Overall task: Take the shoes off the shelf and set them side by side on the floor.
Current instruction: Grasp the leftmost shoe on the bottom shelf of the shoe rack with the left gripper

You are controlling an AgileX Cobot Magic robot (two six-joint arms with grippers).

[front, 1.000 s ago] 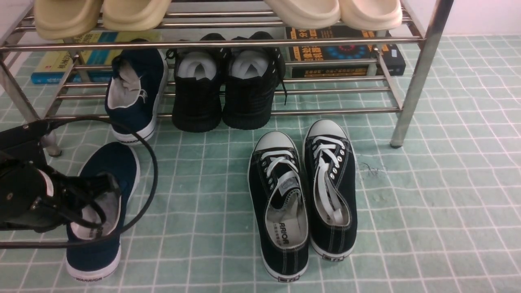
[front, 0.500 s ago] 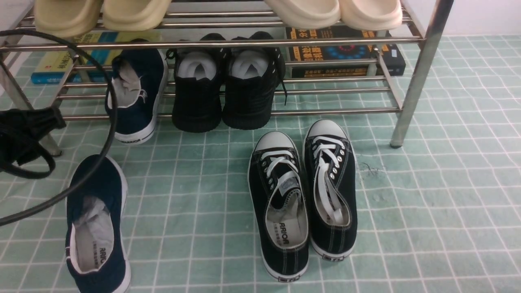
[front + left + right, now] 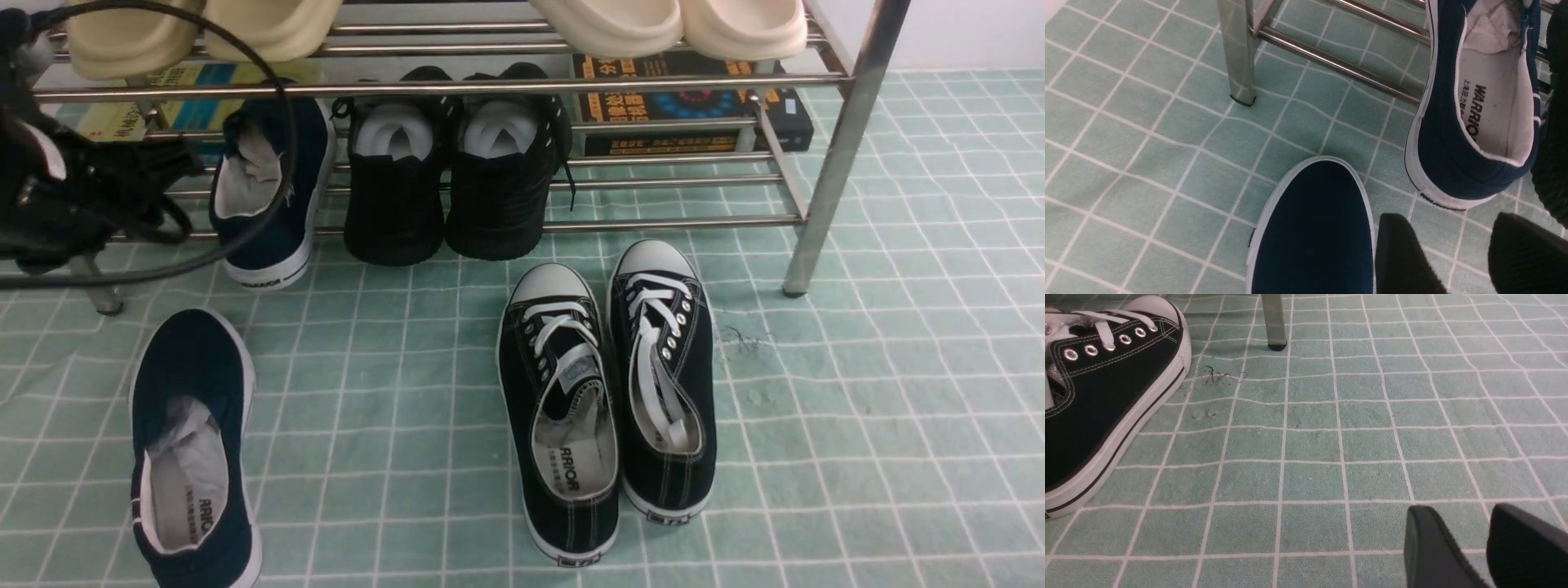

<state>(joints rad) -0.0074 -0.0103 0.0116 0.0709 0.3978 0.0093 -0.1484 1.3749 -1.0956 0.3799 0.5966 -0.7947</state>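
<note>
At the far left of the front view, the left gripper [image 3: 167, 192] hangs beside the left end of the shelf's [image 3: 845, 139] lower tier, but from here its jaws are only a dark tangle. Its wrist view settles it: the two fingers [image 3: 1404, 253] stand apart with bare floor [image 3: 1167, 163] between them, gripping nothing, well above the toe of the navy slip-on on the floor [image 3: 192, 441]. That shoe lies near the floor's near-left corner, toe toward the shelf (its heel is cut off by the picture's edge). The second navy slip-on [image 3: 269, 188] sits at the left end of the lower tier, heel hanging over the front rail. The wrist view reads "WARRIOR" on its insole; the front view does not. Next along that tier stand the all-black shoes [image 3: 396, 204], and the lace-up sneakers [image 3: 563, 425] lie together mid-floor. The right gripper [image 3: 1461, 510] shows only in its own view: fingers apart, empty, low over the floor right of the sneakers.
</note>
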